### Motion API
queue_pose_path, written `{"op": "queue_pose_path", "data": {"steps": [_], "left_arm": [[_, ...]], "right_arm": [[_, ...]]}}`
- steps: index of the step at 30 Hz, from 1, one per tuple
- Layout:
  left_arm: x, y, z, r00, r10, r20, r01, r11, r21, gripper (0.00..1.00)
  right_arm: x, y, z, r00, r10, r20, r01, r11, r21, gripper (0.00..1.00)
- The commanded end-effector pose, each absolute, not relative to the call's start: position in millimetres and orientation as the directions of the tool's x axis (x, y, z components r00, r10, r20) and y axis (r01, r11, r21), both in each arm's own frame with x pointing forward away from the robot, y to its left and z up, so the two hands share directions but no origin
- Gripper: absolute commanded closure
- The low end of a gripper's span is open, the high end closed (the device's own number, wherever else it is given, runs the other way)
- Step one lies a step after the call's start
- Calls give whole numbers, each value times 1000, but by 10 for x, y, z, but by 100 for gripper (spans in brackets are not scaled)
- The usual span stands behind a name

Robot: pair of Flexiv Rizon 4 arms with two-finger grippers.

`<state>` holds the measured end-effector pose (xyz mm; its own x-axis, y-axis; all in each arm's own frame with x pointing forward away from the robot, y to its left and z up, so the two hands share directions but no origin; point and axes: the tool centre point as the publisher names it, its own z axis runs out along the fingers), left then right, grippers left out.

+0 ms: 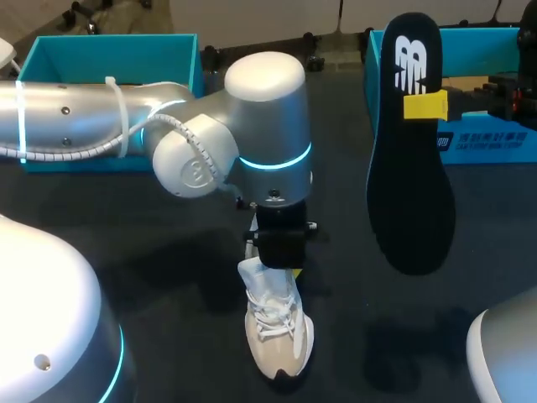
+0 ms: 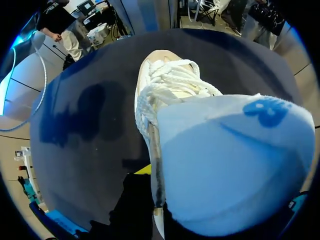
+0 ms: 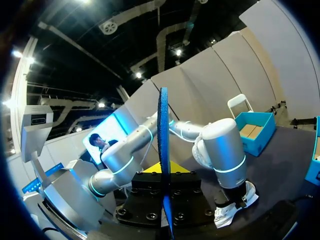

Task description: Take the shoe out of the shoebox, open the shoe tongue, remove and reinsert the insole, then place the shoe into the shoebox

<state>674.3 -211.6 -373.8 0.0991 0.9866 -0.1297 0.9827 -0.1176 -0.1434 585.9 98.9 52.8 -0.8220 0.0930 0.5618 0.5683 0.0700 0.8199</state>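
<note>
The cream shoe (image 1: 277,332) stood on the dark table (image 1: 151,227) near its front edge, outside both boxes. Its toe pointed toward the robot's side, and its white laces (image 2: 170,82) were crossed over the instep. The left arm (image 1: 168,126) reached in past the middle, and the left gripper (image 1: 278,252) hung straight down at the shoe's heel end, just over the opening. In the left wrist view the tongue (image 2: 225,160) was raised close to the camera, its pale blue outer face spread right over the gripper. I could not tell whether this claw was clamped on the tongue or merely against it, since the tongue hid most of it.

The right gripper (image 1: 424,107) was clenched on the black insole (image 1: 411,193), holding it upright in the air, well to the right of the shoe and apart from it. The insole's narrower end was up and its broader end hung down. 1 yellow tip pressed on the face just below the white print. In the right wrist view the insole (image 3: 163,130) showed edge-on, rising out of the right gripper (image 3: 164,172), with the shoe (image 3: 232,205) on the table beyond.

2 teal boxes sat at the back of the table: the left shoebox (image 1: 113,49) behind the left arm, and the right shoebox (image 1: 482,143) behind the insole
</note>
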Motion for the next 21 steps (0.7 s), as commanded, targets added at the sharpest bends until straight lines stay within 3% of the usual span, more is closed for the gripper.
{"op": "queue_pose_path", "data": {"steps": [1, 9, 13, 17, 21], "left_arm": [[6742, -2154, -3836, 101, 985, -139, 983, -120, -139, 100], [6763, -2232, -3908, 94, 984, -153, 986, -114, -122, 98], [6753, -2263, -3873, 100, 979, -180, 984, -124, -130, 84], [6755, -2287, -3815, 101, 973, -210, 983, -130, -129, 57], [6781, -2284, -3726, 101, 966, -239, 985, -130, -112, 13]], "right_arm": [[5895, 1014, 542, -821, 92, 564, 570, 76, 818, 100], [5895, 1014, 542, -821, 92, 564, 570, 76, 818, 100], [5895, 1014, 542, -821, 92, 564, 570, 76, 818, 100], [5895, 1014, 542, -821, 92, 564, 570, 76, 818, 100], [5895, 1014, 542, -821, 92, 564, 570, 76, 818, 100]]}}
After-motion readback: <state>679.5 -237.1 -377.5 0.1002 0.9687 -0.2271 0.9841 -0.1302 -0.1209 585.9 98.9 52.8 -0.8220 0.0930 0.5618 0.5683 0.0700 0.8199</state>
